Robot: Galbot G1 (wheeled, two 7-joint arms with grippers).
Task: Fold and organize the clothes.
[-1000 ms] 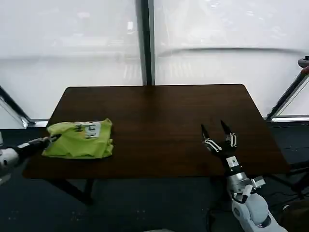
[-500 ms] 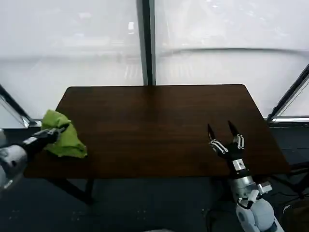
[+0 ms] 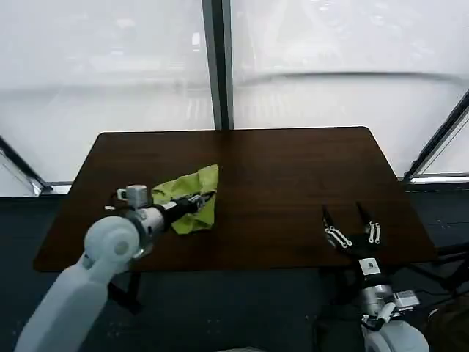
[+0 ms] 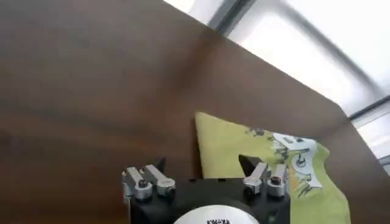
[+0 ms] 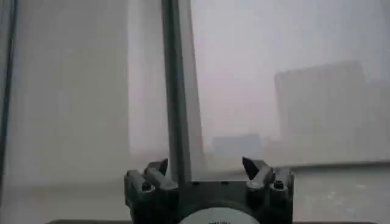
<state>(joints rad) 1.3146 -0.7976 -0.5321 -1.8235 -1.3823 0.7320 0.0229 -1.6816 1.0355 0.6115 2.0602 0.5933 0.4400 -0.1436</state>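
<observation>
left hand (image 3: 201,199) spread, apparently over T-shirt (image 3: 192,192) (part hidden) | right hand (image 3: 352,228) spread, idle

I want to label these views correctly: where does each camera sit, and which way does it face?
Head view: on the robot's head, looking forward and down at the table and T-shirt; shows the left arm, left gripper and right gripper.
Left wrist view: behind the left gripper's open jaws, facing table and T-shirt.
Right wrist view: behind the right gripper's open jaws, facing the window.
Shared: head and left wrist views both show the T-shirt.
</observation>
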